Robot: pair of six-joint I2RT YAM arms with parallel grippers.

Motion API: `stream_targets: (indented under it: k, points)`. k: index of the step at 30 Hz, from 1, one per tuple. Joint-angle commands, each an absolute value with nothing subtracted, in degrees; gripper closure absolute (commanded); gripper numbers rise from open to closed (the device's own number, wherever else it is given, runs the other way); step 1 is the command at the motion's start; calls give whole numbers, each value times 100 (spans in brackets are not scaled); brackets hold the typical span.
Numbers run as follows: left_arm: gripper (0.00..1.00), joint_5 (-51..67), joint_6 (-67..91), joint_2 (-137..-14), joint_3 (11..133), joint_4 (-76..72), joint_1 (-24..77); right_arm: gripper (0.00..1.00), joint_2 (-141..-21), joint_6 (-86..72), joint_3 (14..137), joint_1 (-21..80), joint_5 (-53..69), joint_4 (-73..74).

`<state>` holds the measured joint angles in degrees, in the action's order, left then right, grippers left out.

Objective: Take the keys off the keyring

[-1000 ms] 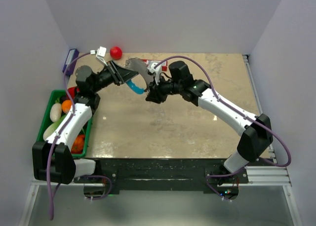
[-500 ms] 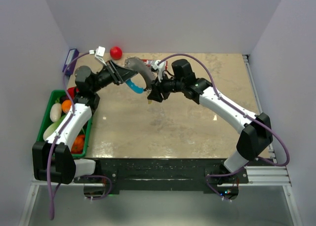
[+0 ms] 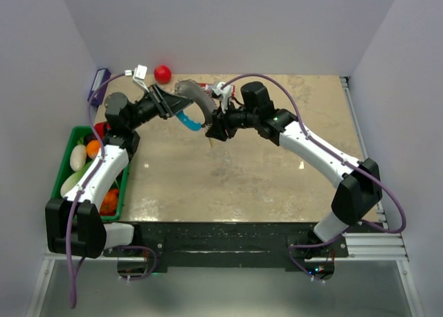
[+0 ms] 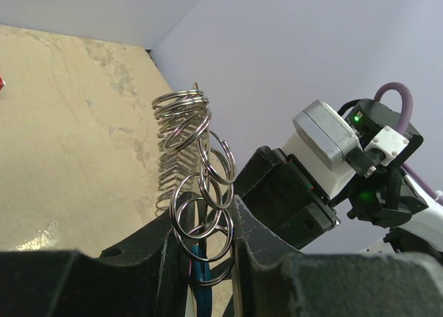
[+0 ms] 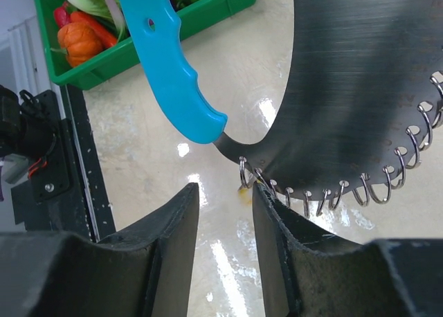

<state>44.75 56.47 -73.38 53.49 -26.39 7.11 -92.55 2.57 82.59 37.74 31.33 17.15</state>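
My left gripper point(image 3: 171, 106) is shut on the keyring point(image 3: 195, 97) and holds it up above the table. The keyring is a curved grey plate with a light-blue segment point(image 3: 187, 121) and a row of silvery rings along its edge. In the left wrist view several rings point(image 4: 202, 210) hang between my fingers above the blue part. My right gripper point(image 3: 215, 131) is open just below the end rings point(image 5: 246, 173). A tiny brass-yellow key point(image 5: 243, 191) hangs from them between my jaws, close to the right finger point(image 5: 273, 213). The blue segment point(image 5: 173, 75) curves up to the left.
A green basket point(image 3: 74, 132) of vegetables stands at the left table edge, also in the right wrist view point(image 5: 145, 46). A red ball point(image 3: 163, 73) lies at the back wall. A red box point(image 3: 211, 91) is partly hidden behind the keyring.
My right gripper has shifted slightly toward the back, closer under the keyring's end rings. The left arm holds the keyring nearly still.
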Motion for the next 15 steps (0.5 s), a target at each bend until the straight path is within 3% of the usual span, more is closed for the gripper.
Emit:
stream_targets:
  k: [1, 15]
  points:
    - [100, 4526, 5748, -7146, 5300, -3120, 642, 61, -9246, 79, 8543, 3762, 3357, 1441]
    - [100, 4562, 5792, -7146, 5274, -3182, 624, 62, -9440, 141, 8719, 3753, 3006, 1512]
